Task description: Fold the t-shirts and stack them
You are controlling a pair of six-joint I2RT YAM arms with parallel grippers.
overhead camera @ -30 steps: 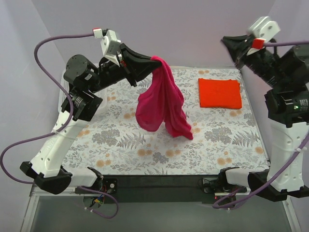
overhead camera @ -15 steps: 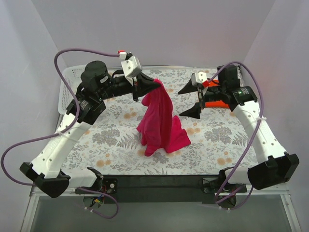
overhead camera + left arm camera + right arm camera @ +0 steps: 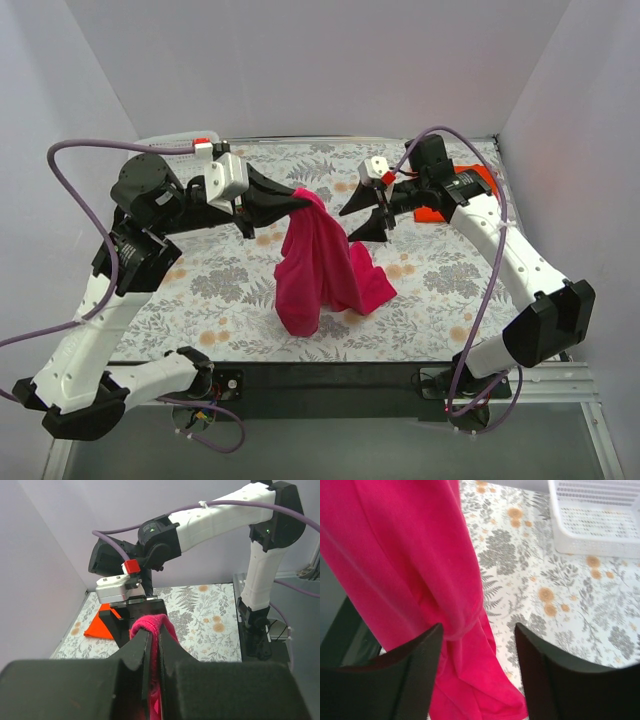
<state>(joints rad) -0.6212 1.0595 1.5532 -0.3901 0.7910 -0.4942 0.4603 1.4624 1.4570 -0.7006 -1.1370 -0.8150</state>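
A magenta-pink t-shirt (image 3: 318, 268) hangs bunched from my left gripper (image 3: 300, 200), its lower end resting on the floral table. In the left wrist view the left gripper (image 3: 152, 632) is shut on the shirt's top edge (image 3: 150, 622). My right gripper (image 3: 364, 221) stands open just to the right of the hanging cloth, near its upper part. In the right wrist view the pink t-shirt (image 3: 405, 555) fills the left side, and the right gripper (image 3: 477, 629) has a fold of it in front of the gap. The folded orange-red t-shirt (image 3: 472, 183) lies at the back right, partly behind the right arm.
The table carries a floral cloth (image 3: 220, 285). A white perforated basket (image 3: 595, 520) stands at the table's far left, seen in the right wrist view. The right arm (image 3: 500, 250) reaches across the right half of the table.
The right arm has swung down from high at the back right to beside the hanging shirt, its gripper now open. The left arm has drawn the shirt slightly lower and leftward.
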